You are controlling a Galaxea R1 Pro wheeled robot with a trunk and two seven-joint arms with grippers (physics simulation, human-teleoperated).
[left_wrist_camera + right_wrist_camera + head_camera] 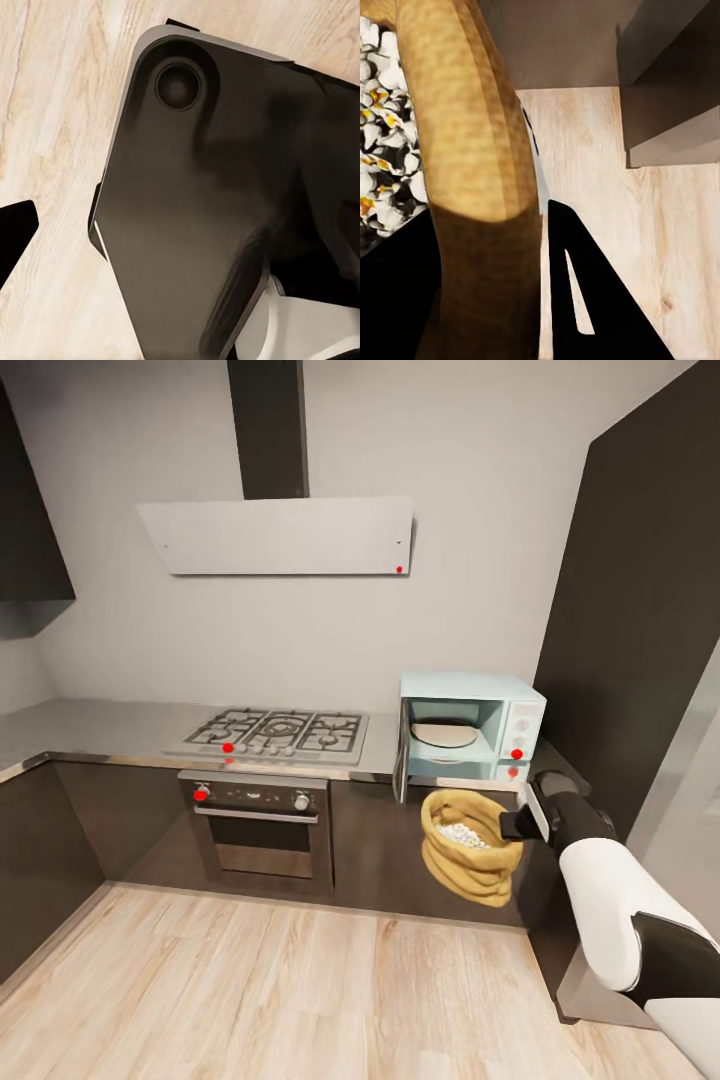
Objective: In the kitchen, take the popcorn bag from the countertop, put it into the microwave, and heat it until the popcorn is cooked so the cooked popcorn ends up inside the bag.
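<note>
from the head camera, the right gripper [517, 822] clenches the rolled rim of the popcorn bag [466, 848], held in the air in front of the dark cabinets. the microwave [470, 728] sits just above and beyond the gripper, its door swung open, so the bag must go up and forward; the right arm is the nearer one. in the left wrist view, i cannot tell the left gripper's state. the right wrist view shows the bag's rim [472, 150] pinched, popcorn [382, 150] inside. no readable writing anywhere.
</note>
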